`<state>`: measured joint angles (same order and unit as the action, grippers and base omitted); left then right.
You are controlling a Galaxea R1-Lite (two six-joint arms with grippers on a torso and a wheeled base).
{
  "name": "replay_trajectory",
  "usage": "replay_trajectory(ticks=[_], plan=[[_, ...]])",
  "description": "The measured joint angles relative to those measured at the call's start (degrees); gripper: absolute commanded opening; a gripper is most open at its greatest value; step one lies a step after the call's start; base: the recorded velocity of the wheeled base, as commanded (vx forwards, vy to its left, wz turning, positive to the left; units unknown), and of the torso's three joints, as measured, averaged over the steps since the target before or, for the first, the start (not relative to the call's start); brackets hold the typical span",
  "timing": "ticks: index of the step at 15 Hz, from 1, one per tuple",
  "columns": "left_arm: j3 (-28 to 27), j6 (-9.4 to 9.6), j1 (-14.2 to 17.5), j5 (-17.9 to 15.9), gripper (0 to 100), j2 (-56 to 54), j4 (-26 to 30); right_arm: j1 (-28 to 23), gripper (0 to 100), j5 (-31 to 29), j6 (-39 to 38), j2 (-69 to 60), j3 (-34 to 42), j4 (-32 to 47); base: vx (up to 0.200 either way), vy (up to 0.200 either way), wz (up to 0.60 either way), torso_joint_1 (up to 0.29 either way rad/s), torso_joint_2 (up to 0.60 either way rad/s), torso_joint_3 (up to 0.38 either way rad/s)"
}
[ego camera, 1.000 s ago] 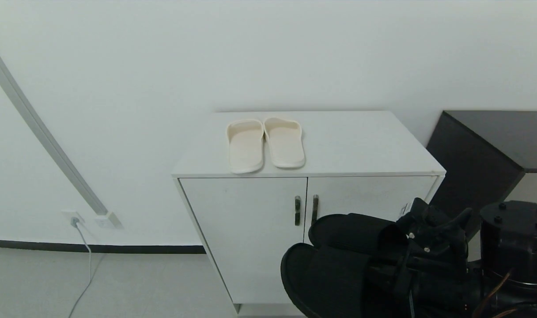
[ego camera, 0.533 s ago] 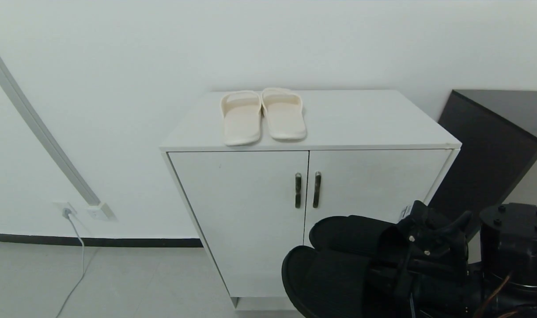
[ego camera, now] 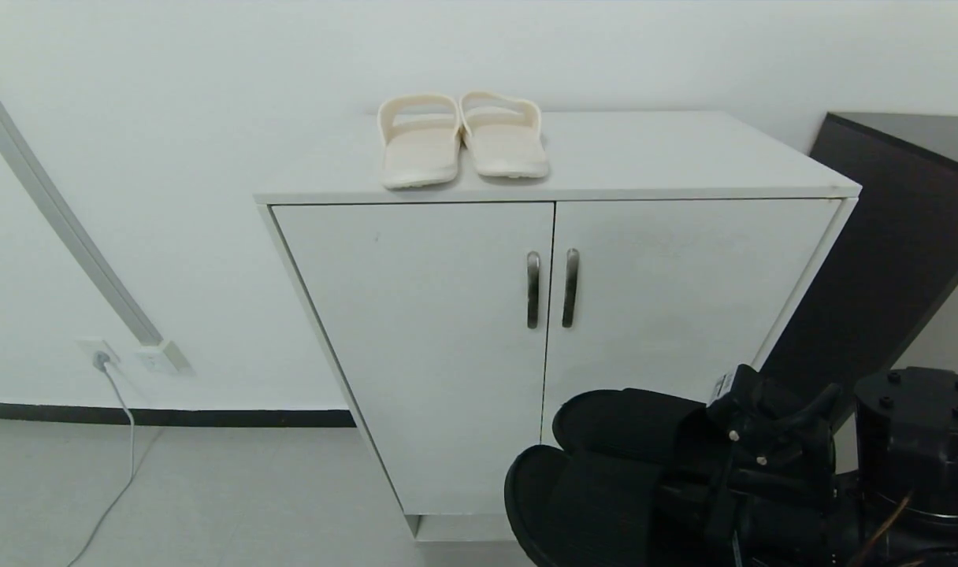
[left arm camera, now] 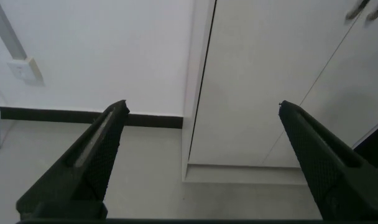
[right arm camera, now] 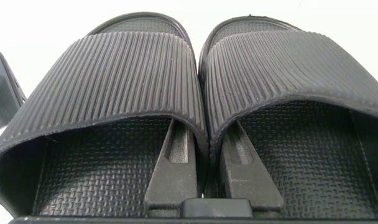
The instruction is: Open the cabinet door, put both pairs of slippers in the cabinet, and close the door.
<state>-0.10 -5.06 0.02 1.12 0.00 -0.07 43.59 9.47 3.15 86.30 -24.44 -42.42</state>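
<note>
at lower right the right hand pinches both black slippers; the left hand is spread wide near the closed cabinet.

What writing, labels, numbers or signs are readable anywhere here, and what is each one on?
No text can be read.
White sticker beside the black slippers: print too small to read.
Cabinet, cream slippers, wall socket: no writing shows.

One slipper pair lies on the cabinet, the held pair before its right door.
</note>
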Motion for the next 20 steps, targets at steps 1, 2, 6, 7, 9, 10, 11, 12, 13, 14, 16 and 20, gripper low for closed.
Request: replay_trajectory(ticks=[1, 2, 6, 7, 9, 10, 11, 12, 13, 14, 16, 20], plan=[[0.0, 0.71, 0.0, -0.3, 100, 0.0, 0.0, 0.0, 0, 0.0, 0.0, 0.0, 0.0, 0.0, 0.000, 0.000, 0.00, -0.115, 0.47, 0.354], [0.0, 1.15, 0.0, -0.7, 100, 0.0, 0.0, 0.0, 0, 0.0, 0.0, 0.1, 0.1, 0.0, 0.000, 0.000, 0.00, -0.110, 0.45, 0.344], [0.0, 1.67, 0.0, -1.0, 100, 0.3, 0.0, 0.0, 0, 0.1, 0.0, 0.3, 0.2, 0.0, 0.000, 0.000, 0.00, -0.072, 0.45, 0.372], [0.0, 1.54, -0.1, -1.0, 100, 0.5, 0.0, 0.0, 0, 0.1, -0.1, 0.3, 0.2, 0.0, 0.000, 0.000, 0.00, -0.041, 0.43, 0.393], [0.0, 1.43, -0.3, -1.0, 100, 1.3, 0.2, 0.0, 0, 0.1, 0.0, 0.3, 0.2, 0.0, 0.000, 0.000, 0.00, -0.010, 0.36, 0.349], [0.0, 1.37, -0.4, -1.0, 100, 2.0, 0.1, 0.0, 0, 0.1, -0.1, 0.3, 0.2, 0.0, 0.000, 0.000, 0.00, -0.002, 0.16, 0.154], [0.0, 1.26, -0.4, -1.0, 100, 2.9, 0.1, 0.0, 0, 0.1, -0.1, 0.3, 0.2, 0.0, 0.000, 0.000, 0.00, 0.002, 0.09, 0.119], [0.0, 1.23, -0.4, -1.0, 100, 3.8, 0.0, 0.0, 0, 0.1, -0.1, 0.3, 0.3, 0.0, 0.000, 0.000, 0.00, 0.002, 0.06, 0.041], [0.0, 1.39, -0.4, -1.0, 100, 4.4, 0.0, 0.0, 0, 0.1, -0.1, 0.3, 0.4, 0.0, 0.000, 0.000, 0.00, 0.007, 0.04, 0.051], [0.0, 1.50, -0.7, -1.0, 100, 5.1, 0.0, 0.0, 0, 0.1, -0.1, 0.3, 0.4, 0.0, 0.000, 0.000, 0.00, 0.000, 0.00, 0.000], [-1.3, 1.16, -1.1, -1.1, 100, 6.9, -0.2, 0.0, 0, 0.1, 0.0, 0.3, 0.4, 0.0, 0.000, 0.000, 0.00, 0.000, 0.00, 0.000], [-11.0, -2.66, -1.2, -5.5, 100, 15.3, -0.6, 0.0, 0, 0.1, -0.1, 0.2, 0.3, 0.0, 0.000, 0.000, 0.00, 0.000, 0.00, 0.000]])
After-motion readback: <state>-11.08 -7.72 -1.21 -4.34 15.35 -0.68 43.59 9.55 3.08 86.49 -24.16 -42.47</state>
